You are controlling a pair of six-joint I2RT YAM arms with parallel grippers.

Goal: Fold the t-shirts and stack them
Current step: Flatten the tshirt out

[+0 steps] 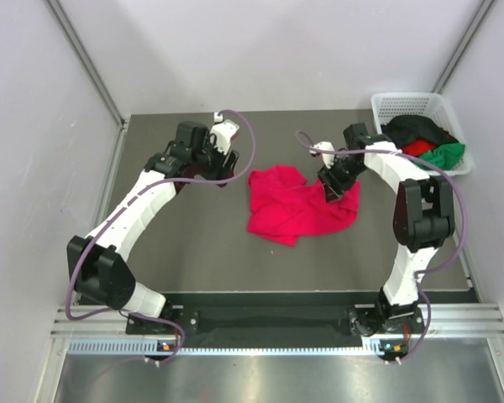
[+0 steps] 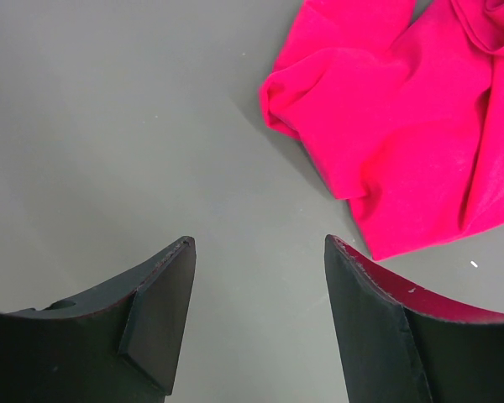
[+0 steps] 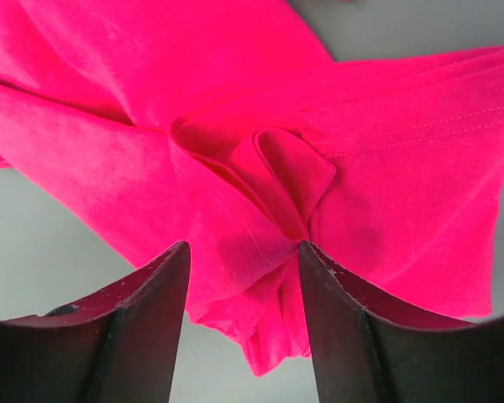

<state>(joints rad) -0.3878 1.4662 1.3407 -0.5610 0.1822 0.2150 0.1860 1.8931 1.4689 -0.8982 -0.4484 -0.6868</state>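
Observation:
A crimson-pink t-shirt point(image 1: 298, 210) lies crumpled on the grey table in the middle. My right gripper point(image 1: 332, 191) is low over its far right edge. In the right wrist view its jaws point(image 3: 244, 252) stand apart with a bunched fold of the shirt point(image 3: 235, 101) between them, the cloth touching the right finger. My left gripper point(image 1: 223, 175) is open and empty over bare table just left of the shirt. The left wrist view shows the gripper point(image 2: 260, 248) with the shirt point(image 2: 403, 126) ahead to the right. Black point(image 1: 416, 130), red point(image 1: 418, 148) and green point(image 1: 443, 155) shirts lie in the basket.
A white mesh basket point(image 1: 403, 101) stands at the back right corner of the table. Grey walls close in the left, back and right sides. A metal rail carrying the arm bases runs along the near edge.

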